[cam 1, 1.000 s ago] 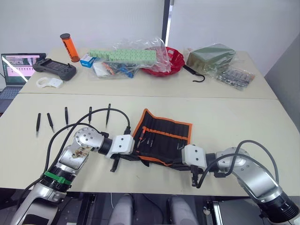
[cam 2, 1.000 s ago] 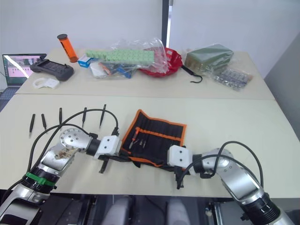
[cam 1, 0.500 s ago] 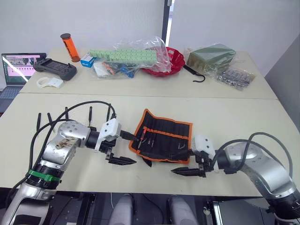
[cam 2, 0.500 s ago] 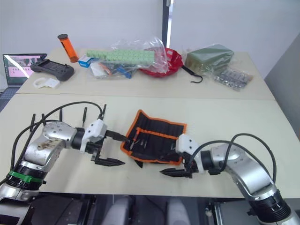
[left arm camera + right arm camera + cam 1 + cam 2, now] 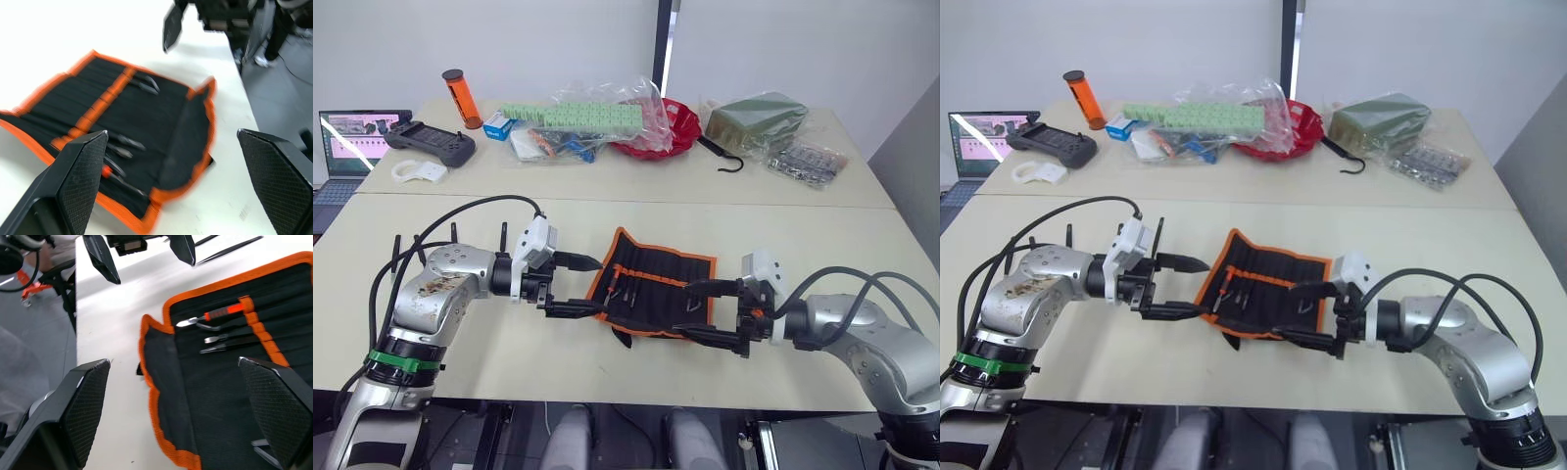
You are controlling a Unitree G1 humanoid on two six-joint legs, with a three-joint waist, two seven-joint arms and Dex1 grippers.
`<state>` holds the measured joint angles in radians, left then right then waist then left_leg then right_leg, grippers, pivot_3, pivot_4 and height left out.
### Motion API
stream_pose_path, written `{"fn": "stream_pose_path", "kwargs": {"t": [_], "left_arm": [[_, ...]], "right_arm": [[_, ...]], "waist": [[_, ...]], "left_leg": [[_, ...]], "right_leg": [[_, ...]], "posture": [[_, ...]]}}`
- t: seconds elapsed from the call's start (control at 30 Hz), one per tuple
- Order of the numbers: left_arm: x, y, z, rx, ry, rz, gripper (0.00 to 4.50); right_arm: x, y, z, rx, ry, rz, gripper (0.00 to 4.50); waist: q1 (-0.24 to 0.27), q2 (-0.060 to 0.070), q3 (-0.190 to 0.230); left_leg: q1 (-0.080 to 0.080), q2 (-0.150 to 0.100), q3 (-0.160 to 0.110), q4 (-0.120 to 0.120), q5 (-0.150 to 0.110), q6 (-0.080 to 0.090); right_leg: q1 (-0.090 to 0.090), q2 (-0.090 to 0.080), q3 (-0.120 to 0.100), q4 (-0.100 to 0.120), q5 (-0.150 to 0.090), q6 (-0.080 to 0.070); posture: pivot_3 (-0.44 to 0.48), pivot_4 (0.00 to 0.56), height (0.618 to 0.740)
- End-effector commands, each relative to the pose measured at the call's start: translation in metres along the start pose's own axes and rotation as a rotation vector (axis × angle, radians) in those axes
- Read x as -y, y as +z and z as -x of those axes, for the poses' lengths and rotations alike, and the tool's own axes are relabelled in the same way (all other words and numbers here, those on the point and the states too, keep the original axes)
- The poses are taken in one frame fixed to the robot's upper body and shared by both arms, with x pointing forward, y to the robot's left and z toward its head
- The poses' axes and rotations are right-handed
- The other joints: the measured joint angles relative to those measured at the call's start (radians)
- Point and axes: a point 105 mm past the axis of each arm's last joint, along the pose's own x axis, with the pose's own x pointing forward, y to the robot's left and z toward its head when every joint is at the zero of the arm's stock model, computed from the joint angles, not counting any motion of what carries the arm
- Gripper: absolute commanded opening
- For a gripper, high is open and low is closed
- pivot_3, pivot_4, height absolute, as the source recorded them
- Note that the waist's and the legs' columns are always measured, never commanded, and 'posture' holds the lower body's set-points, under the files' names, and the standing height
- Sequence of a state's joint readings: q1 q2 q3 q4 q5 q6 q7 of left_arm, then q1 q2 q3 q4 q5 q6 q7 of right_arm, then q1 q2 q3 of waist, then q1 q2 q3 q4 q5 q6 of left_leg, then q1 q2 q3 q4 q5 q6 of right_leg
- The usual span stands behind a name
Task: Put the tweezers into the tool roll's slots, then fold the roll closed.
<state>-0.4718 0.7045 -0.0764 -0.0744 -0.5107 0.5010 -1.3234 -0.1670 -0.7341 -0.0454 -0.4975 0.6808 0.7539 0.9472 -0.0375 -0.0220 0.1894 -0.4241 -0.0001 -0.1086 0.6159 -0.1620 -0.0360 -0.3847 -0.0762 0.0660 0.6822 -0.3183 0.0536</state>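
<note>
**Both grippers spread wide and empty at the roll, tweezers unpicked**

The left gripper (image 5: 576, 285) hovers at the left edge of the tool roll (image 5: 656, 289) with its two black fingers spread wide and nothing between them. The right gripper (image 5: 705, 311) faces it from the roll's right edge, its fingers likewise parted and empty. The roll lies open and flat on the near table (image 5: 822, 255), orange edging up, with a few small tools already seated in the slots (image 5: 230, 330) towards its left half; one has a red handle.

The tweezers (image 5: 502, 236) lie in a loose row on the table to the left of the roll, behind the left arm, and partly hidden by that arm and its cable (image 5: 460, 211). As I judge it, none of them has been loaded yet, so folding now would close the roll without them.

Risks from here:
- The left arm has to turn away from the roll to reach the row; its cable or forearm could sweep the slim pieces out of line or off the table edge.
- The tweezers lie flat and thin, so a pinch may slide off or flick one away.
- The roll is light fabric. A finger catching its edge could drag or bunch it, shaking out the seated tools.
- The near flap (image 5: 183, 132) already curls up and could snag a finger.
</note>
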Motion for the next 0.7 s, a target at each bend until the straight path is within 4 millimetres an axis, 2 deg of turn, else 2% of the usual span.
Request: {"fn": "stream_pose_path", "kwargs": {"t": [0.03, 0.1, 0.17, 0.23, 0.33, 0.43, 0.53, 0.63, 0.7], "left_arm": [[0.008, 0.008, -0.002, 0.004, -0.031, -0.073, 4.50], [0.015, 0.001, -0.005, -0.037, -0.060, -0.105, 4.50], [0.021, -0.017, -0.010, -0.130, -0.102, -0.142, 4.50], [0.023, -0.026, -0.014, -0.168, -0.126, -0.159, 4.50], [0.016, -0.014, -0.023, -0.091, -0.104, -0.111, 4.50], [0.007, 0.007, -0.027, 0.025, -0.071, -0.052, 3.66], [0.005, 0.024, -0.026, 0.120, -0.075, 0.003, 2.68], [0.003, 0.029, -0.027, 0.140, -0.069, 0.027, 1.64], [0.001, 0.023, -0.031, 0.114, -0.058, 0.016, 1.03]], "right_arm": [[0.000, 0.001, 0.006, -0.009, -0.015, 0.039, 4.45], [-0.002, -0.001, 0.006, -0.016, -0.008, 0.041, 4.45], [-0.007, -0.011, 0.004, -0.057, 0.012, 0.063, 4.45], [-0.012, -0.018, 0.002, -0.078, 0.029, 0.069, 4.45], [-0.014, -0.019, -0.001, -0.046, 0.035, 0.020, 4.45], [-0.010, -0.012, -0.003, 0.019, 0.014, -0.053, 3.63], [-0.008, 0.000, -0.004, 0.088, 0.018, -0.103, 2.59], [-0.005, 0.003, -0.006, 0.087, 0.004, -0.122, 1.53], [0.001, 0.000, -0.010, 0.063, -0.022, -0.112, 0.94]], "waist": [[-0.001, 0.000, 0.000], [-0.002, 0.000, 0.000], [-0.003, 0.000, 0.000], [-0.002, 0.000, 0.000], [0.002, 0.000, 0.000], [0.007, -0.001, 0.000], [0.003, 0.000, 0.000], [-0.004, 0.000, 0.000], [-0.004, 0.000, 0.000]], "left_leg": [[0.000, 0.000, 0.000, 0.000, 0.000, 0.000], [0.000, 0.000, 0.000, 0.000, 0.000, 0.000], [0.000, 0.000, 0.000, 0.000, 0.000, 0.000], [0.000, 0.000, 0.000, 0.000, 0.000, 0.000], [0.000, 0.000, 0.000, 0.000, 0.000, 0.000], [-0.001, 0.000, 0.000, 0.002, 0.000, 0.000], [-0.001, 0.000, 0.000, 0.003, 0.000, 0.000], [0.000, 0.000, 0.000, 0.002, 0.000, 0.000], [0.000, 0.000, 0.000, 0.002, 0.000, 0.000]], "right_leg": [[0.000, 0.000, 0.000, 0.000, 0.000, 0.000], [0.000, 0.000, 0.000, 0.000, 0.000, 0.000], [0.000, 0.000, 0.000, 0.000, 0.000, 0.000], [0.000, 0.000, 0.000, 0.000, 0.000, 0.000], [0.000, 0.000, 0.000, 0.000, 0.000, 0.000], [0.001, 0.000, 0.000, 0.000, 0.001, 0.001], [0.001, 0.000, 0.000, 0.000, 0.001, 0.001], [0.001, 0.000, 0.000, 0.000, 0.001, 0.001], [0.001, 0.000, 0.000, 0.000, 0.001, 0.001]], "posture": [[0.000, 0.150, 0.740], [0.000, 0.150, 0.740], [0.000, 0.150, 0.740], [0.000, 0.150, 0.740], [0.000, 0.150, 0.740], [0.000, 0.150, 0.740], [0.000, 0.150, 0.740], [0.000, 0.150, 0.740], [0.000, 0.150, 0.740]]}}
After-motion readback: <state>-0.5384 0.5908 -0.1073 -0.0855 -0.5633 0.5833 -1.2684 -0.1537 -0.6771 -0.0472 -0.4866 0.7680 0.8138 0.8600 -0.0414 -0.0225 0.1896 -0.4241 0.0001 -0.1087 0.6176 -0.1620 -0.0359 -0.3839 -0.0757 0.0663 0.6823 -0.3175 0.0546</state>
